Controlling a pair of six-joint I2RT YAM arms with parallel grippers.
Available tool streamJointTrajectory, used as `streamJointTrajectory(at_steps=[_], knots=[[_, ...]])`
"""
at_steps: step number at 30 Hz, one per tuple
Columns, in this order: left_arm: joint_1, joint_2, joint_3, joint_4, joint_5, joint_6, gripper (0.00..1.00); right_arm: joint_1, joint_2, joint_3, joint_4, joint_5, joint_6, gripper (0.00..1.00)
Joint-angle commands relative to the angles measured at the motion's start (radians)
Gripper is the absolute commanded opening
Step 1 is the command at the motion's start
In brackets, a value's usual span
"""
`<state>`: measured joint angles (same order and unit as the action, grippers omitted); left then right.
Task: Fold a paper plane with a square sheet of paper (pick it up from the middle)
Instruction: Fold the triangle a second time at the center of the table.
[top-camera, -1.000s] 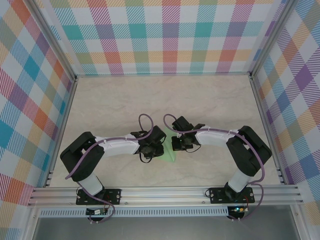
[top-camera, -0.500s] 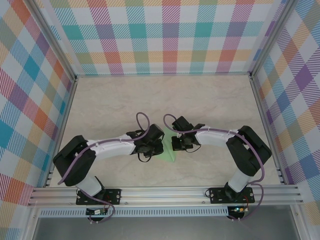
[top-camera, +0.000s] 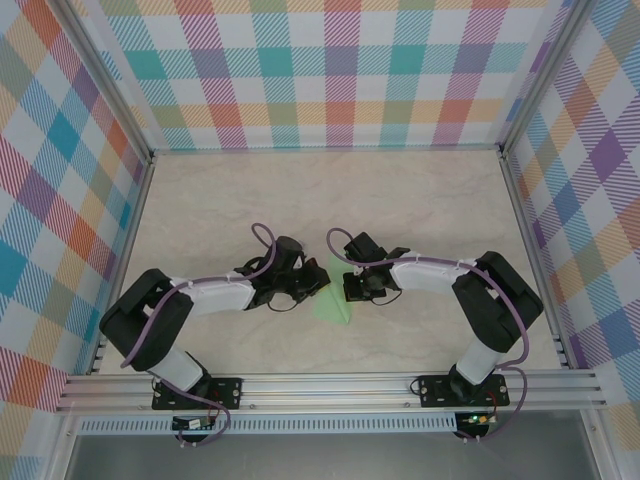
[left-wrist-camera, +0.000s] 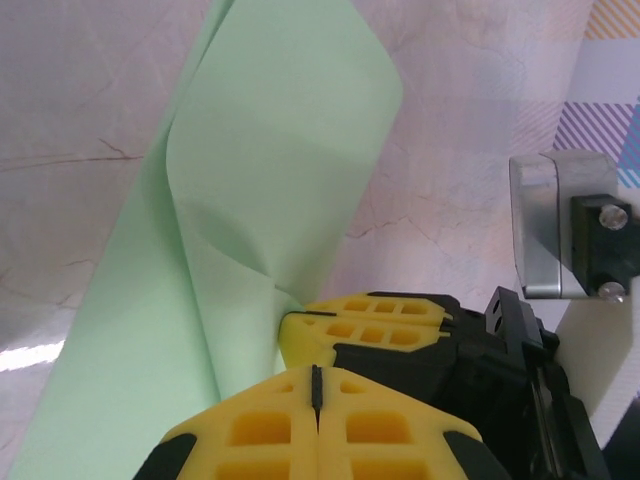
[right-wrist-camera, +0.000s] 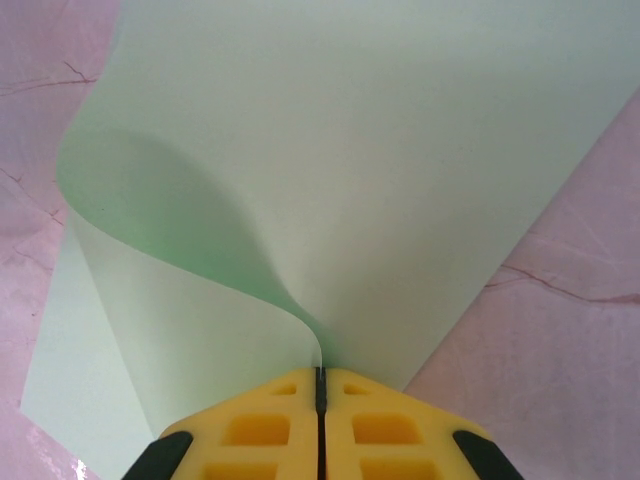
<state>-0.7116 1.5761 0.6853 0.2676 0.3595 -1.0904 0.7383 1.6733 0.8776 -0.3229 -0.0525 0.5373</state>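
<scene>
Up close, right tool (right-wrist-camera: 320, 378) pinches curled sheet (right-wrist-camera: 350, 150).

Robotics lab test cell, aluminium profile frame (top-camera: 330, 385), plaid backdrop walls (top-camera: 340, 70), marble-look tabletop (top-camera: 400, 200)

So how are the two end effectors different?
The right end effector pinches the green paper; the left end effector is shut beside it, no paper plainly pinched. The left reaches in from the left, the right from the right. Both are yellow-tipped and shut.

sheet (left-wrist-camera: 270, 180) cropped above, lower left corner cropped
</scene>
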Motion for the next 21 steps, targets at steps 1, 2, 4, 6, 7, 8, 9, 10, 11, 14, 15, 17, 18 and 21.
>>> streamJointTrajectory(at_steps=[1, 2, 4, 6, 7, 8, 9, 10, 11, 14, 15, 17, 18, 21], knots=[[0.0, 0.038, 0.016, 0.126, 0.05, -0.043, 0.0, -0.007, 0.034, -0.011, -0.012, 0.024, -0.002, 0.07], [0.0, 0.051, 0.02, 0.136, 0.056, -0.046, 0.0, -0.007, 0.034, -0.012, -0.011, 0.025, -0.002, 0.07], [0.0, 0.066, 0.02, 0.145, 0.059, -0.046, 0.0, -0.007, 0.035, -0.014, -0.01, 0.025, -0.003, 0.07], [0.0, 0.075, 0.016, 0.156, 0.064, -0.045, 0.0, -0.006, 0.035, -0.015, -0.011, 0.027, -0.002, 0.07], [0.0, 0.079, 0.017, 0.156, 0.066, -0.044, 0.0, -0.007, 0.035, -0.015, -0.01, 0.026, -0.001, 0.07], [0.001, 0.086, 0.017, 0.16, 0.07, -0.042, 0.0, -0.007, 0.035, -0.015, -0.01, 0.027, -0.001, 0.07], [0.0, 0.092, 0.016, 0.163, 0.074, -0.041, 0.0, -0.007, 0.035, -0.017, -0.007, 0.025, 0.0, 0.07], [-0.001, 0.098, 0.014, 0.168, 0.076, -0.043, 0.0, -0.007, 0.035, -0.018, -0.007, 0.025, 0.001, 0.07], [-0.002, 0.104, 0.012, 0.175, 0.077, -0.045, 0.0, -0.007, 0.035, -0.018, -0.008, 0.025, 0.0, 0.07], [-0.004, 0.119, 0.014, 0.18, 0.08, -0.044, 0.0, -0.007, 0.036, -0.019, -0.007, 0.025, 0.0, 0.07], [-0.004, 0.124, 0.016, 0.18, 0.082, -0.041, 0.0, -0.007, 0.037, -0.019, -0.01, 0.026, -0.001, 0.07], [-0.005, 0.134, 0.014, 0.186, 0.082, -0.042, 0.0, -0.007, 0.038, -0.016, -0.008, 0.025, 0.001, 0.07], [-0.005, 0.139, 0.015, 0.188, 0.082, -0.041, 0.0, -0.007, 0.038, -0.017, -0.008, 0.025, 0.001, 0.07], [-0.008, 0.156, 0.018, 0.194, 0.085, -0.04, 0.0, -0.007, 0.04, -0.017, -0.008, 0.026, 0.001, 0.07]])
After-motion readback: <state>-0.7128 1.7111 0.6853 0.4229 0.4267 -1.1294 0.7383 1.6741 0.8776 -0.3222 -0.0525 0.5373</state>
